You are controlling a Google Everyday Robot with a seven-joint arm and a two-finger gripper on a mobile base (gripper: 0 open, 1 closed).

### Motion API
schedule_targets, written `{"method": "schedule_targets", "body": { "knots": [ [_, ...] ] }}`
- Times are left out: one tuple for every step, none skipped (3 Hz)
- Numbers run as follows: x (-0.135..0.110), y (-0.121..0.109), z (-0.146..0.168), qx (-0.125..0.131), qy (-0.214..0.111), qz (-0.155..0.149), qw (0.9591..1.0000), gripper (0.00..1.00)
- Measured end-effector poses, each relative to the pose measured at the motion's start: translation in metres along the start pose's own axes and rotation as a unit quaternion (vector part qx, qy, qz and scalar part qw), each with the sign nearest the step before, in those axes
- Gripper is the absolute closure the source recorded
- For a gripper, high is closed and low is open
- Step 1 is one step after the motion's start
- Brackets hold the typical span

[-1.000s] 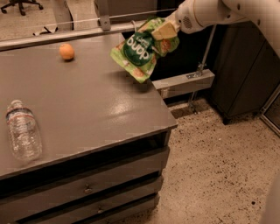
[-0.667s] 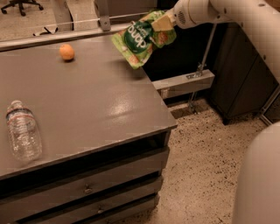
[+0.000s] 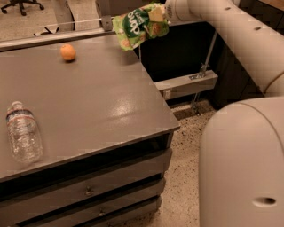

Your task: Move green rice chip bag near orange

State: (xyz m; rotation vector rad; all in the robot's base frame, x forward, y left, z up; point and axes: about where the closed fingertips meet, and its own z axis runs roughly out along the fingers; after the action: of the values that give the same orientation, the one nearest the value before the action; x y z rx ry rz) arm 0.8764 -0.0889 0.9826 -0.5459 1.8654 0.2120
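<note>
- Here we see the gripper (image 3: 159,12) clenched on the crinkly light-green chip bag (image 3: 135,25), aloft over the grey table (image 3: 97,102).
- The small round orange fruit (image 3: 68,52) lies leftward.

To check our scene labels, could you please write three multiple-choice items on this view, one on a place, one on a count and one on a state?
1. Where is the orange?
A) on the floor
B) on the grey table, towards its far left
C) in a drawer

2. How many water bottles are on the table?
A) one
B) two
C) three

3. What state is the green rice chip bag in?
A) flat on the table
B) held in the air by the gripper
C) pinned under the bottle

Answers:
1 B: the orange rests on the tabletop near its far edge.
2 A: a single clear bottle lies on its side at the near left.
3 B: the jaws grip the bag, which hangs clear of the tabletop near the far right corner, apart from the orange.
</note>
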Motion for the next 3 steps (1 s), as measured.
{"method": "schedule_targets", "body": {
  "knots": [
    [-0.008, 0.013, 0.024, 0.015, -0.001, 0.044, 0.9989, 1.00],
    [-0.013, 0.040, 0.045, 0.013, -0.004, 0.077, 0.9969, 1.00],
    [-0.008, 0.075, 0.067, -0.009, -0.002, 0.099, 0.9950, 1.00]
  ]
}}
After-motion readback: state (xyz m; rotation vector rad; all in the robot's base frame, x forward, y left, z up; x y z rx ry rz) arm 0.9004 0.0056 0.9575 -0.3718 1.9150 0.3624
